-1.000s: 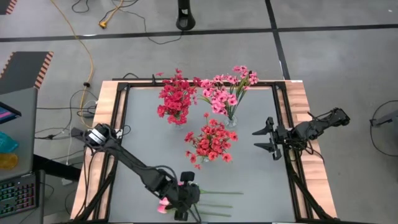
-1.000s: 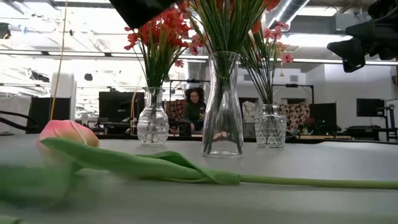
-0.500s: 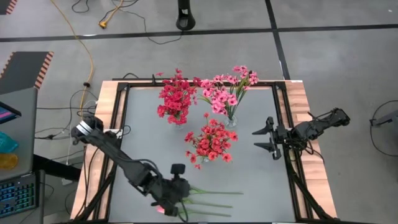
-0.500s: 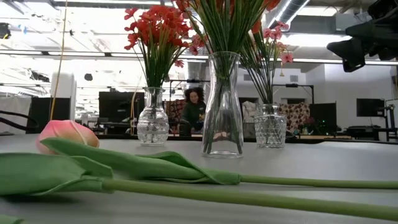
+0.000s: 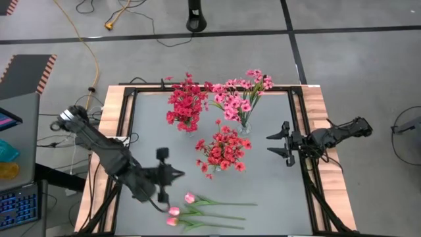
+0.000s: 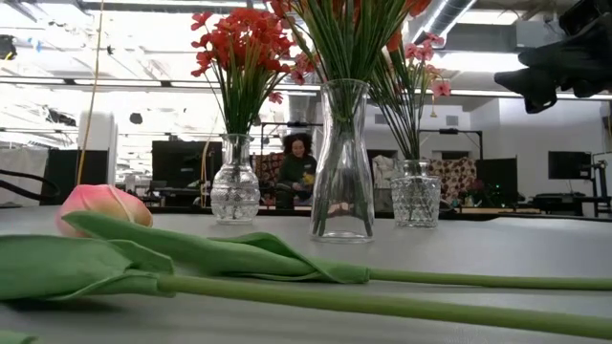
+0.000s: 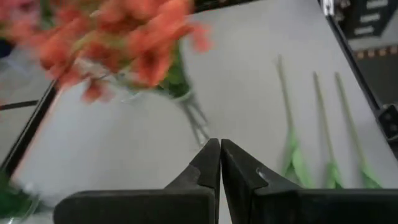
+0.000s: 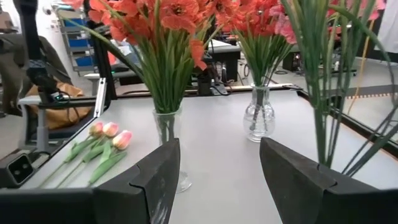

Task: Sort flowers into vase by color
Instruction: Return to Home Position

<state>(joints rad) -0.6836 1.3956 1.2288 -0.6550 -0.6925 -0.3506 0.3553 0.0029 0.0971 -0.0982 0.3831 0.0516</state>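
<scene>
Pulling back from the pink tulips (image 5: 175,210), the left gripper (image 7: 219,145) is now hanging to the left of the tall clear vase (image 6: 341,162), well apart from it, where half a second ago it was sitting right over the buds. Its fingers are pressing flat together, gripping nothing. The tulips (three of them, side by side) are lying on the table (image 5: 276,191), on the near-edge side of that vase and a little to its left, with buds pointing left and stems running right. Red sprays (image 5: 223,150) are filling the tall vase itself. Beyond it, toward the far edge, crimson sprays (image 5: 185,105) are standing upright to its left and light pink sprays (image 5: 240,99) are standing upright to its right. The right gripper (image 5: 270,147) is waiting to the right of the tall vase, near the table's side edge, with its fingers spread wide around empty air.
</scene>
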